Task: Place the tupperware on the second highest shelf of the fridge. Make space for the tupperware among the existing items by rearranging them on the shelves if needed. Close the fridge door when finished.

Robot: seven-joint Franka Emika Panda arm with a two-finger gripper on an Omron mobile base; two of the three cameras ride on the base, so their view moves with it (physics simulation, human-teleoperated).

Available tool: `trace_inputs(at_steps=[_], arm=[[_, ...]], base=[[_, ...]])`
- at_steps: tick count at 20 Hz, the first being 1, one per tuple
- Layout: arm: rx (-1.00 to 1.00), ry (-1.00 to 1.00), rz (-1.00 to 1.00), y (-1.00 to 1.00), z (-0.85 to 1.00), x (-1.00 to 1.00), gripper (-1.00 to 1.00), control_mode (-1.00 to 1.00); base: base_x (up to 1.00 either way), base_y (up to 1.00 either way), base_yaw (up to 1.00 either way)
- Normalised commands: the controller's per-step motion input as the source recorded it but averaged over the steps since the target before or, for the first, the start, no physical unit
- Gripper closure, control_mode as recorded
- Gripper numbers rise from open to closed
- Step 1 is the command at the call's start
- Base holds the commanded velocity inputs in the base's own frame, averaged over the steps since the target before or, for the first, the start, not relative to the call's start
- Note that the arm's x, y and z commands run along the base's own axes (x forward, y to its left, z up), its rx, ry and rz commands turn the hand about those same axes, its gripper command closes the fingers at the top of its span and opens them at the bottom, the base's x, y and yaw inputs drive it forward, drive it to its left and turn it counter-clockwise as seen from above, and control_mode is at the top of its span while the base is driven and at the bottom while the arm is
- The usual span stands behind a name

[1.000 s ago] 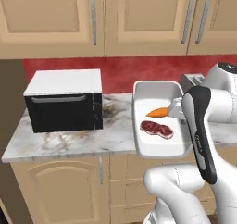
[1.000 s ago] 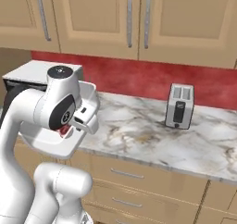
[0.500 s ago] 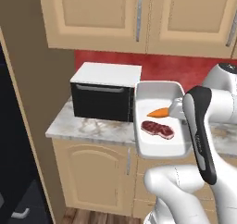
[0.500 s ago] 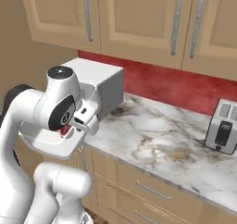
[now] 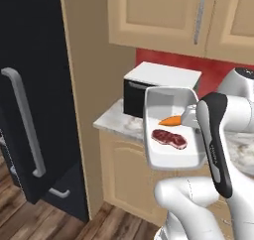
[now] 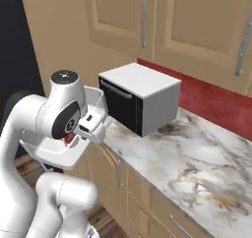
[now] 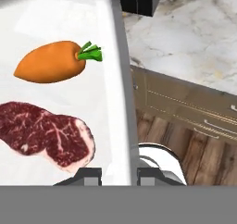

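The tupperware point(image 5: 171, 150), a white shallow tray, hangs in the air in front of the counter, holding an orange carrot point(image 5: 171, 120) and a dark red steak point(image 5: 169, 138). My gripper point(image 5: 191, 116) is shut on its right rim. In the hand view the rim point(image 7: 118, 102) runs between my two fingertips point(image 7: 88, 176), with the carrot point(image 7: 51, 68) and steak point(image 7: 46, 133) to its left. From the right base view the tupperware point(image 6: 59, 153) sits low beside my gripper point(image 6: 91, 126). The black fridge point(image 5: 44, 85) stands at the left, its door open, but the shelves are hidden.
A small black oven with a white top point(image 5: 158, 80) sits on the marble counter point(image 6: 197, 158) just behind the tupperware. A beige panel point(image 5: 92, 85) separates counter and fridge. The fridge has a grey bar handle point(image 5: 22, 122) and a lower drawer point(image 5: 59, 192). Wood floor lies below.
The whole picture has slid right as the base moved left: the fridge has come into view and the toaster has left. The tupperware stays in my grip.
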Motion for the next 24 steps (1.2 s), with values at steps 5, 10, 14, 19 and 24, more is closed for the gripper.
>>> trace_inputs(at_steps=[5,10,14,19,24], arm=[[0.0,0.0,0.0,0.0,0.0,0.0,1.0,1.0],[0.0,0.0,0.0,0.0,0.0,0.0,1.0,1.0],[0.0,0.0,0.0,0.0,0.0,0.0,1.0,1.0],[0.0,0.0,0.0,0.0,0.0,0.0,1.0,1.0],[0.0,0.0,0.0,0.0,0.0,0.0,1.0,1.0]], base=[[-0.29,0.11,0.55],[-0.31,0.31,0.57],[-0.27,0.41,0.59],[-0.1,0.54,0.55],[0.0,0.74,0.45]])
